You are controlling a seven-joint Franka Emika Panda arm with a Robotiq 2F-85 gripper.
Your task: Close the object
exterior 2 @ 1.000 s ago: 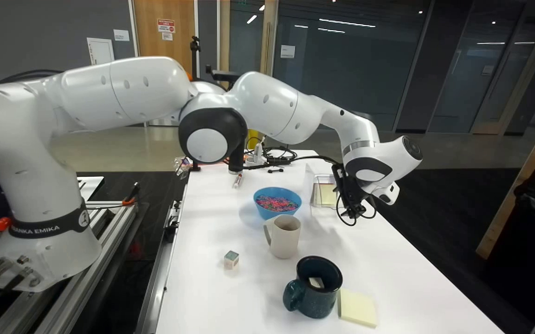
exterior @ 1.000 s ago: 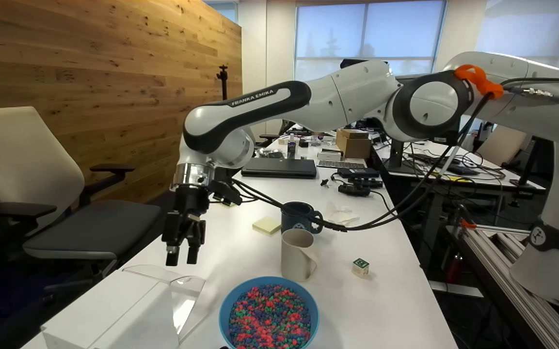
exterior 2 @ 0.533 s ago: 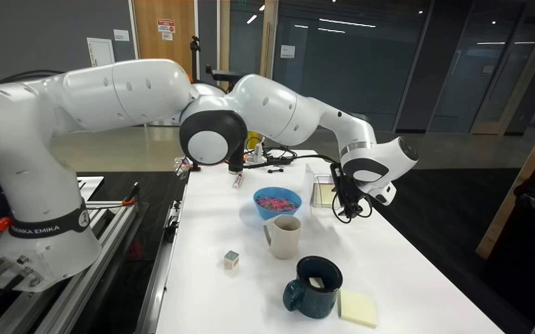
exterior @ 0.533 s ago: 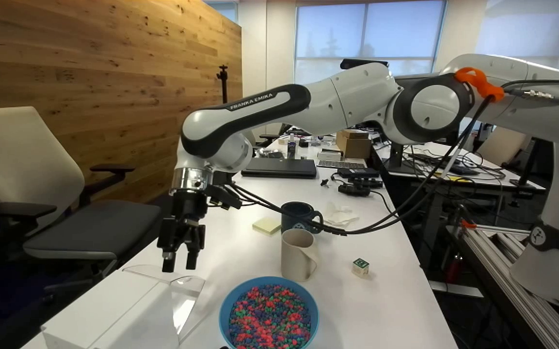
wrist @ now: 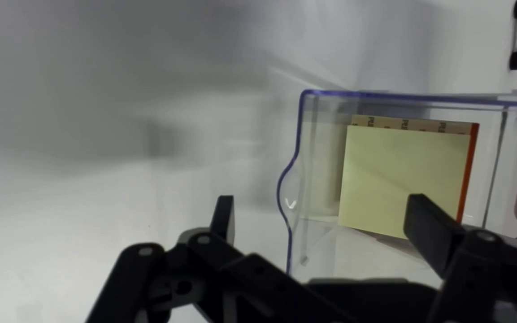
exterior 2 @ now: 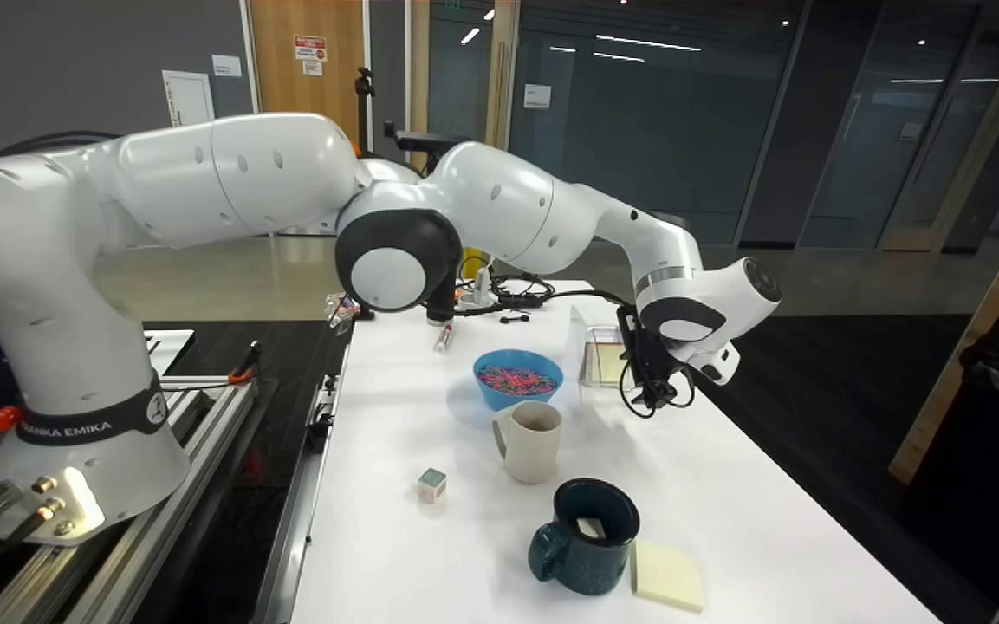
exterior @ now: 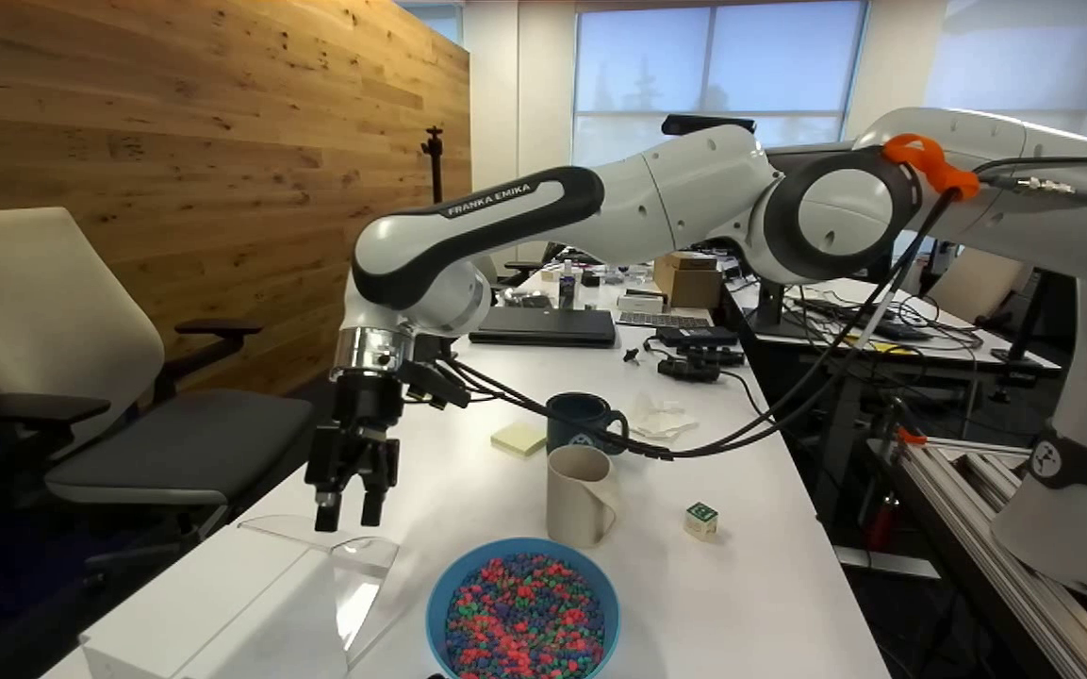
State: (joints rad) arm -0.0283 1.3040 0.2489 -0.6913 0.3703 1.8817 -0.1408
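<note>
Over the white table, arm shd prob. reach the clear box (just beside the blue bowl) from the mug side; gripper is parted, holding nothing, fine for nudging what looks like a raised lid over gently, no pinch. Box: see-through, bluish rim, yellow pad inside

In the wrist view your gripper is hiding part of the clear box and a corner of the yellow pad; the right edge is cutting the box off. In an exterior view the dark mug is concealing part of a pale thing. In an exterior view the bottom edge is cutting off both box and blue bowl, and is leaving you too little of a black scrap to name.
</note>
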